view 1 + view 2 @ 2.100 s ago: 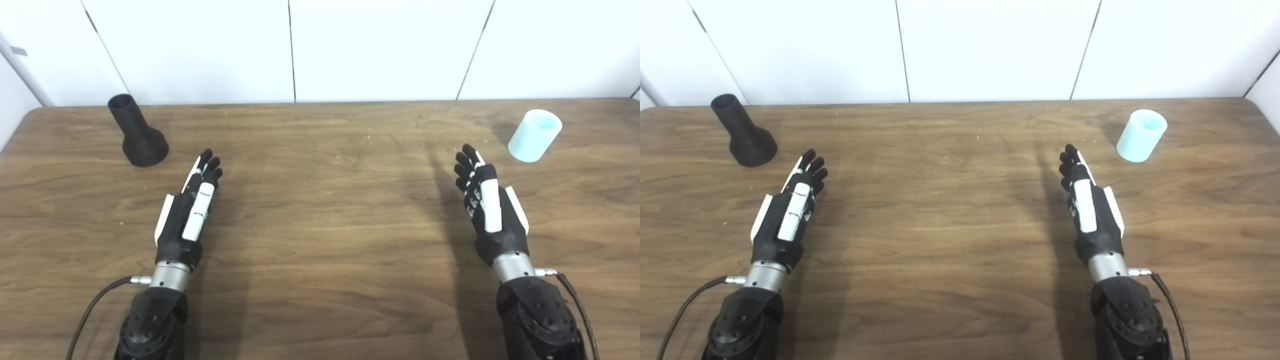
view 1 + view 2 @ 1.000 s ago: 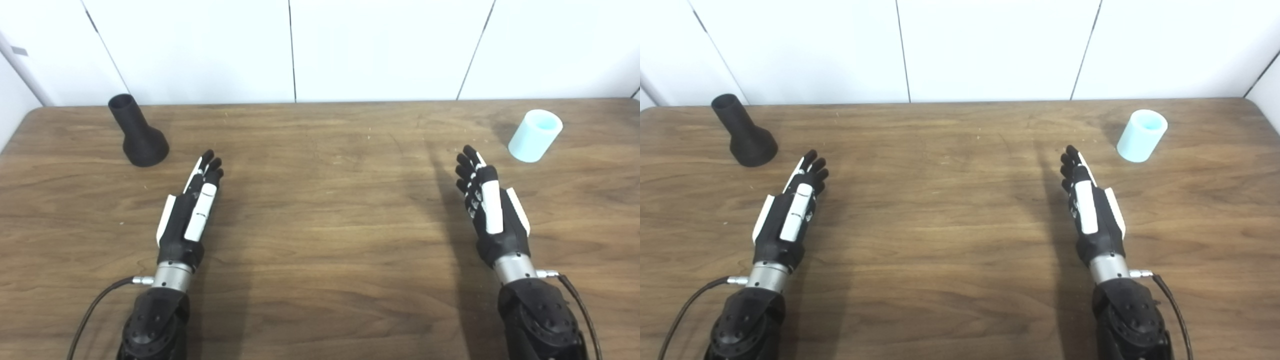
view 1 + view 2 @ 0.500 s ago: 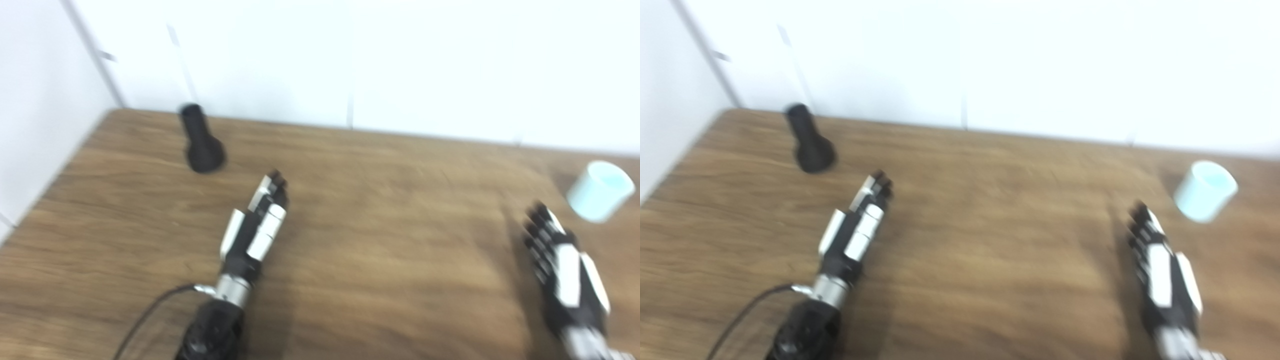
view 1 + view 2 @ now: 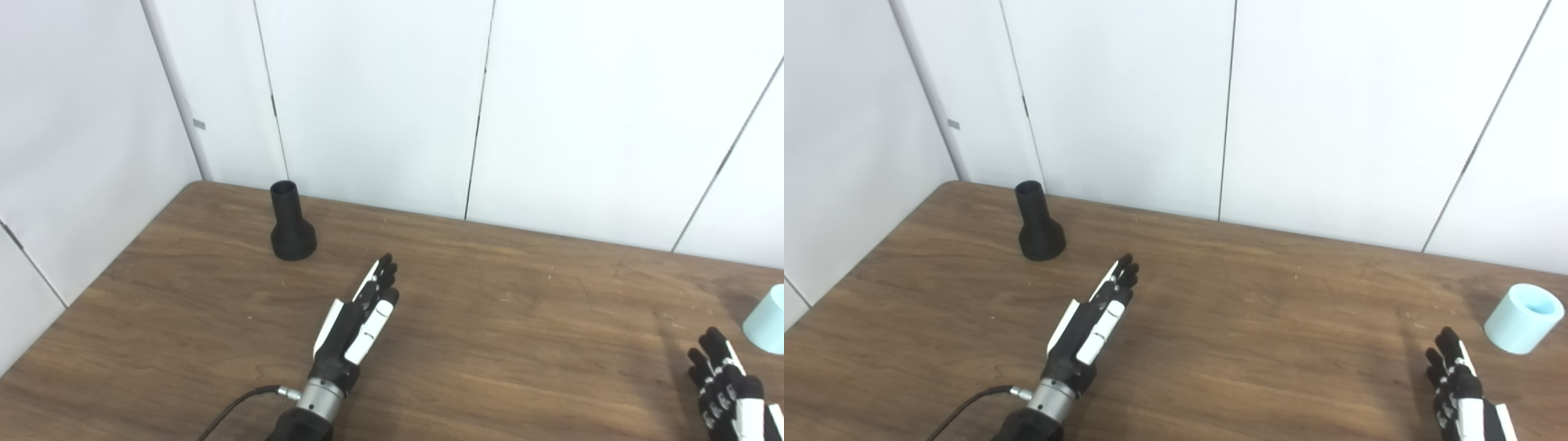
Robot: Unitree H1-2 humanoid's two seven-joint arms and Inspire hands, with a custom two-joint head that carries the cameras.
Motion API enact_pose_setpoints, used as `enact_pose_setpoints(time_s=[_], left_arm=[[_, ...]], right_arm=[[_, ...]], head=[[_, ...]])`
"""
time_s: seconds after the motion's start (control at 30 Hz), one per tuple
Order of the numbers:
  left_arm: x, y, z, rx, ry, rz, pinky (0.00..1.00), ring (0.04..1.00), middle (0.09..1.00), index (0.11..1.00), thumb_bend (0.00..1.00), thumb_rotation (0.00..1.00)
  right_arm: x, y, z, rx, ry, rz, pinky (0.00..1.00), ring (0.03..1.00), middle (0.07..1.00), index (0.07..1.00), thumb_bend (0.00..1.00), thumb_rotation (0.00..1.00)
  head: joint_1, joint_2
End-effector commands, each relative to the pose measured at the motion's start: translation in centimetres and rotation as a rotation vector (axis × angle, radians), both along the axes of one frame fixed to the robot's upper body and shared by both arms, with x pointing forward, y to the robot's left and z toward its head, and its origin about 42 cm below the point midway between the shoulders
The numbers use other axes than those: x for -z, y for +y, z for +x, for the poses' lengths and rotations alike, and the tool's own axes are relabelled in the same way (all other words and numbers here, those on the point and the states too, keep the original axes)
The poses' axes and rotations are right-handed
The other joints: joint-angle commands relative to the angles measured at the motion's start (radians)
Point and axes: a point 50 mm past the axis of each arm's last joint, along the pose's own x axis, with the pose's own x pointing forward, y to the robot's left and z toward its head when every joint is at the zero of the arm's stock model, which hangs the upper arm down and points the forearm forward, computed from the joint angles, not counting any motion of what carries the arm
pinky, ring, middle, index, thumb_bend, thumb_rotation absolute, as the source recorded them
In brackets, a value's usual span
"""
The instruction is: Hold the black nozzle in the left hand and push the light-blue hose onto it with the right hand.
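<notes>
- Brown wood-grain desk (image 4: 1249,318) — carries every item you have below; white panelled wall (image 4: 1127,98) behind its far edge and along its left edge.
- Black flared plastic nozzle (image 4: 1038,223) — stands upright on its wide base near your desk's far-left corner, narrow open mouth upward. Nothing touches it.
- Light-blue short cylindrical hose piece (image 4: 1524,317) — stands on end by the desk's right edge, open top upward; cut by the frame edge in your left eye view.
- Left hand (image 4: 1090,321) — black and white, over the desk's middle-left, fingers straight and side by side, pointing toward the far edge. It holds nothing and is well apart from the nozzle.
- Right hand (image 4: 1461,392) — at the near-right, partly out of frame, fingers extended, empty; near the hose piece, not touching.
</notes>
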Motion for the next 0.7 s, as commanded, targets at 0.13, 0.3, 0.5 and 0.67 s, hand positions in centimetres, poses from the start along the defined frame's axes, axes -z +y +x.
enact_pose_setpoints(time_s=[0.13, 0.3, 0.5, 0.67], left_arm=[[1.1, -0.2, -0.3, -0.012, 0.020, 0.003, 1.00, 1.000, 0.984, 0.970, 0.43, 0.84], [-0.5, 0.5, -0.5, -0.061, -0.013, 0.027, 1.00, 0.999, 0.975, 0.963, 0.43, 0.70], [-2.4, 1.8, -1.2, -0.248, -0.044, 0.164, 0.96, 0.950, 0.916, 0.915, 0.63, 0.29], [-3.8, 4.7, -1.1, -0.339, -0.050, 0.241, 0.96, 0.939, 0.895, 0.894, 0.71, 0.19]], right_arm=[[0.4, -1.3, 0.4, 0.000, -0.008, 0.000, 1.00, 0.989, 0.995, 0.990, 0.59, 1.00], [0.6, -1.6, 0.6, 0.006, -0.003, 0.005, 0.98, 0.977, 0.988, 0.984, 0.59, 1.00], [1.0, -1.4, 0.8, 0.012, 0.005, -0.001, 0.97, 0.962, 0.977, 0.977, 0.59, 1.00], [1.1, -1.2, 0.8, 0.009, 0.009, -0.002, 0.97, 0.961, 0.975, 0.975, 0.60, 1.00]], head=[[-0.015, 0.001], [-0.016, 0.009], [-0.008, 0.006], [-0.009, 0.011]])
